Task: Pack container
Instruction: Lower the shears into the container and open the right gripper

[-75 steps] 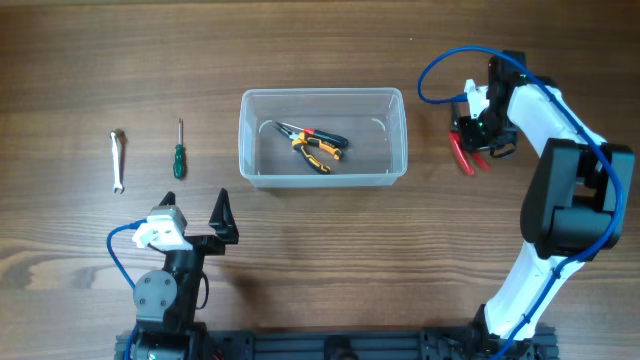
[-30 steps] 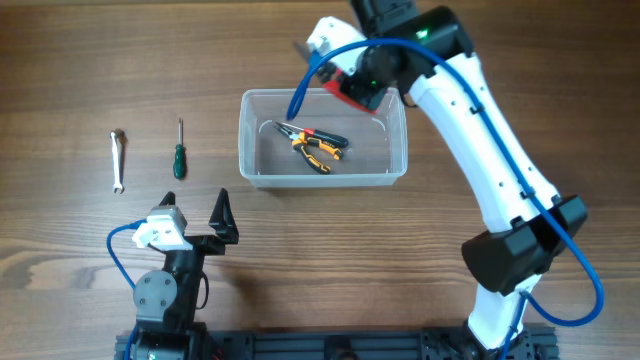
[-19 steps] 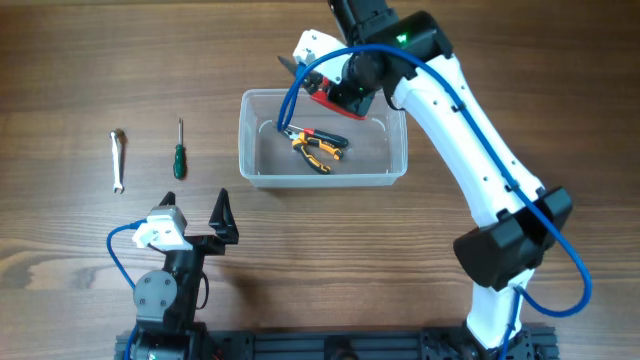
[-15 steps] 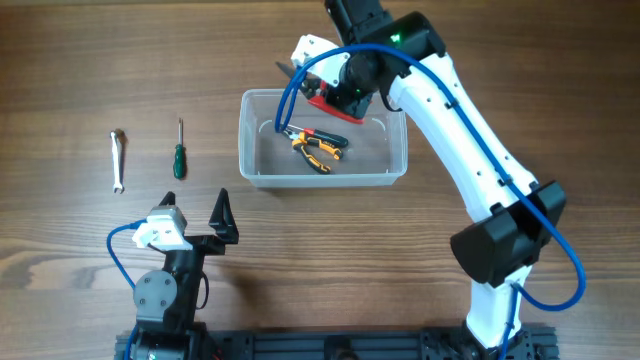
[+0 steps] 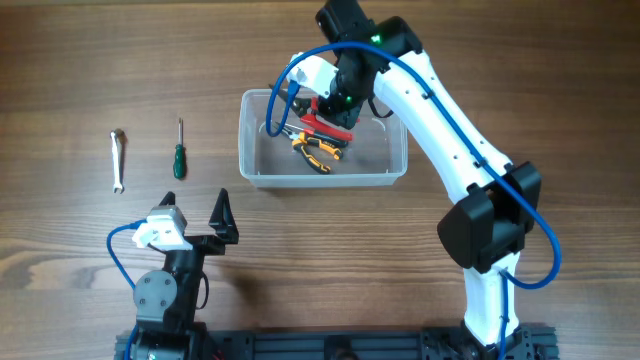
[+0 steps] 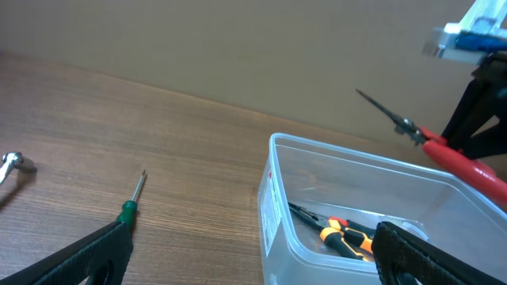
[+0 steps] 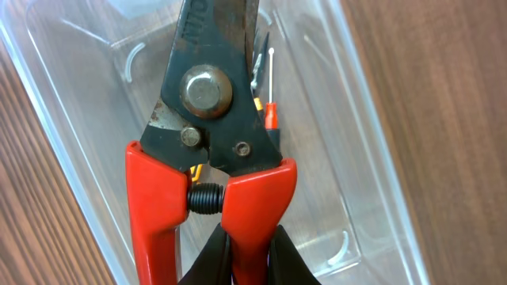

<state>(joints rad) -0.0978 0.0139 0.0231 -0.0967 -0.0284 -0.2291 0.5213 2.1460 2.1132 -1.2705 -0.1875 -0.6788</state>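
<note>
The clear plastic container point(image 5: 322, 178) stands mid-table with orange-and-black pliers point(image 5: 318, 148) lying inside. My right gripper point(image 5: 338, 100) hovers over the tub's back middle part, shut on one handle of red-handled cutters point(image 5: 328, 122). In the right wrist view the fingers point(image 7: 248, 253) pinch a red handle, and the dark cutter head point(image 7: 210, 134) points out over the container point(image 7: 372, 158). My left gripper point(image 5: 195, 222) rests open near the front left, with nothing between its fingers point(image 6: 87, 253). The left wrist view shows the container point(image 6: 277, 214), the pliers point(image 6: 341, 233) and the cutters point(image 6: 451, 154) above the rim.
A green-handled screwdriver point(image 5: 178, 155) and a small silver wrench point(image 5: 117, 160) lie on the wood left of the tub; both show in the left wrist view, screwdriver point(image 6: 128, 210) and wrench point(image 6: 12, 166). The right arm spans the table's right side.
The right arm has swung left from beside the tub and up over its interior, carrying the red cutters. The left arm has not moved.
</note>
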